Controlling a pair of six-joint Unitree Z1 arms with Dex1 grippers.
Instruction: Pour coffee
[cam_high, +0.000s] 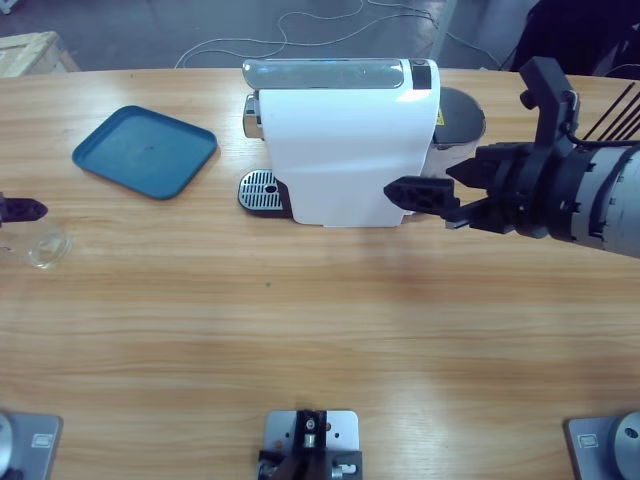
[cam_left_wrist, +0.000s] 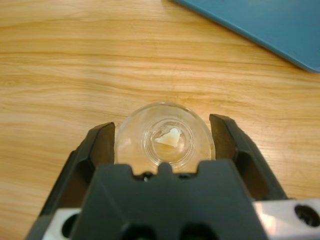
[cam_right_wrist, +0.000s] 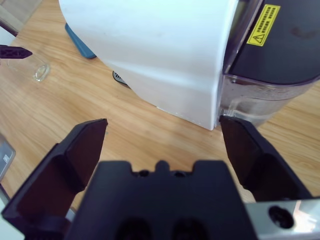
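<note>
Long wooden table (cam_high: 300, 340) with blue tray (cam_high: 145, 151), white coffee machine (cam_high: 345, 150), clear glass (cam_high: 47, 248)

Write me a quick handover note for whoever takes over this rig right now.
Left tool: jaws open on either side of the clear glass cup, which stands near the table's left edge; whether they touch it cannot be told.
Right tool: open, empty, beside the white coffee machine.
Blue tray is bare.
Done: the approach to the cup.
Left: no coffee shows in the cup, nothing stands on the drip grate; grip, fill, pour.

Left gripper (cam_left_wrist: 164, 131) low, jaws spread; right gripper (cam_right_wrist: 162, 135) level (jaws wide)
</note>
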